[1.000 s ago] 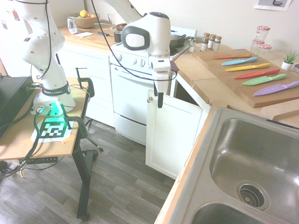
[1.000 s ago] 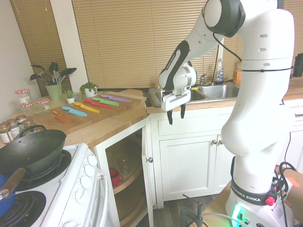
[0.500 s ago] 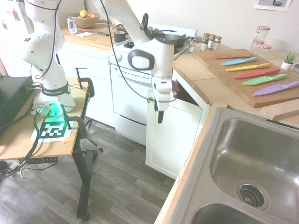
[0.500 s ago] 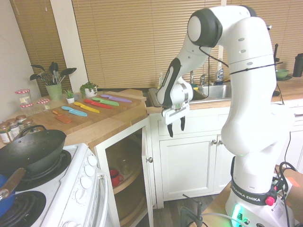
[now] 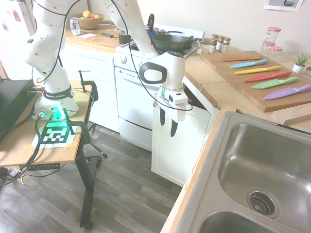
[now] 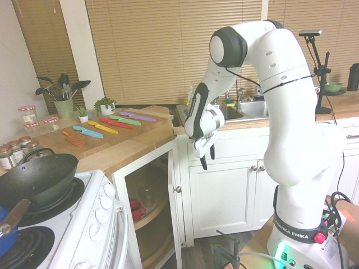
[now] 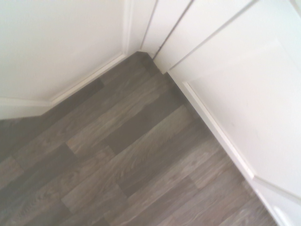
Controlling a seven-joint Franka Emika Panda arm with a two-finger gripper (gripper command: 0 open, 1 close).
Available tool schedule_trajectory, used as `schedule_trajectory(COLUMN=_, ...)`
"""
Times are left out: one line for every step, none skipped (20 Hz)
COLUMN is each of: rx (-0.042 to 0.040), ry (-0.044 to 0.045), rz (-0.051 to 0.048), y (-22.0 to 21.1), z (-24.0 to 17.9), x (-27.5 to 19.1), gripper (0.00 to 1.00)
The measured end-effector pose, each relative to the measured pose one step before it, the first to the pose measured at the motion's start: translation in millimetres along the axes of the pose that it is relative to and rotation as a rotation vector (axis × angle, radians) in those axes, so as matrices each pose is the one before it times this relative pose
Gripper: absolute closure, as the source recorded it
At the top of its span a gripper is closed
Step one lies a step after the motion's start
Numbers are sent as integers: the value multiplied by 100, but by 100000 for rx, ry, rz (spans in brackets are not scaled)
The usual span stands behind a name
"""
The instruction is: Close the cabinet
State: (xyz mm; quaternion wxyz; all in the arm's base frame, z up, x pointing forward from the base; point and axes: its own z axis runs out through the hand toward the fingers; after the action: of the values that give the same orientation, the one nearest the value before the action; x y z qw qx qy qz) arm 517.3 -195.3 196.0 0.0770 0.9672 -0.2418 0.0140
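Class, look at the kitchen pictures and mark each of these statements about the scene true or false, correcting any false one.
1. The cabinet door stands open. True.
2. The gripper is shut on the door's knob. False: it is open and holds nothing.
3. A dark wok sits on the stove. True.
4. The colored knives lie in the sink. False: they lie on a wooden board on the counter.
5. The gripper points down. True.
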Motion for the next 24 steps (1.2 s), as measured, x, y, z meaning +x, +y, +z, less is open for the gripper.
schedule_trajectory(rx=-105, ry=137, rz=-1437, y=-606, z=-80, x=-95, gripper=0)
schedule_trajectory(rx=-63, ry=106, rz=-1541, y=-749, z=-82, x=-141, gripper=0)
schedule_trajectory(rx=-169, ry=-5, rz=-1633, y=-760, z=-27, x=-206, gripper=0)
schedule_trajectory(rx=-376, ry=-81, rz=-1411, y=-736, z=20, x=-253, gripper=0)
schedule_trajectory(rx=-321, ry=-55, rz=-661, y=-586, z=15, x=-201, gripper=0)
schedule_trajectory(rx=-246, ry=-15, rz=-335, y=-440, z=8, x=-133, gripper=0)
schedule_trajectory(rx=-274, ry=-31, rz=-350, y=-261, z=47, x=-65, gripper=0)
schedule_trajectory(rx=-265, ry=-125, rz=-379, y=-149, z=103, x=-59, gripper=0)
schedule_trajectory(rx=-240, ry=-154, rz=-449, y=-88, z=114, x=-51, gripper=100)
schedule_trajectory(rx=-265, ry=-143, rz=-505, y=-98, z=113, x=-52, gripper=100)
schedule_trajectory(rx=-185, ry=-121, rz=-432, y=-113, z=93, x=-48, gripper=100)
schedule_trajectory(rx=-135, ry=-57, rz=-450, y=-140, z=50, x=-40, gripper=100)
schedule_trajectory(rx=-116, ry=53, rz=-546, y=-186, z=-9, x=-31, gripper=100)
schedule_trajectory(rx=-182, ry=123, rz=-674, y=-194, z=-38, x=-23, gripper=100)
schedule_trajectory(rx=-254, ry=134, rz=-636, y=-165, z=-33, x=-20, gripper=100)
schedule_trajectory(rx=-193, ry=122, rz=-528, y=-167, z=-34, x=-19, gripper=100)
schedule_trajectory(rx=-132, ry=105, rz=-485, y=-185, z=-34, x=-22, gripper=100)
schedule_trajectory(rx=-62, ry=71, rz=-363, y=-145, z=-28, x=-16, gripper=100)
schedule_trajectory(rx=-31, ry=47, rz=-225, y=-108, z=-20, x=-12, gripper=100)
schedule_trajectory(rx=-28, ry=48, rz=-219, y=-95, z=-22, x=-9, gripper=100)
schedule_trajectory(rx=-33, ry=41, rz=-189, y=-80, z=-18, x=-8, gripper=100)
schedule_trajectory(rx=-30, ry=19, rz=-128, y=-42, z=-9, x=-4, gripper=100)
schedule_trajectory(rx=-18, ry=0, rz=-84, y=-35, z=-11, x=1, gripper=100)
schedule_trajectory(rx=-19, ry=-23, rz=-97, y=-57, z=-22, x=6, gripper=100)
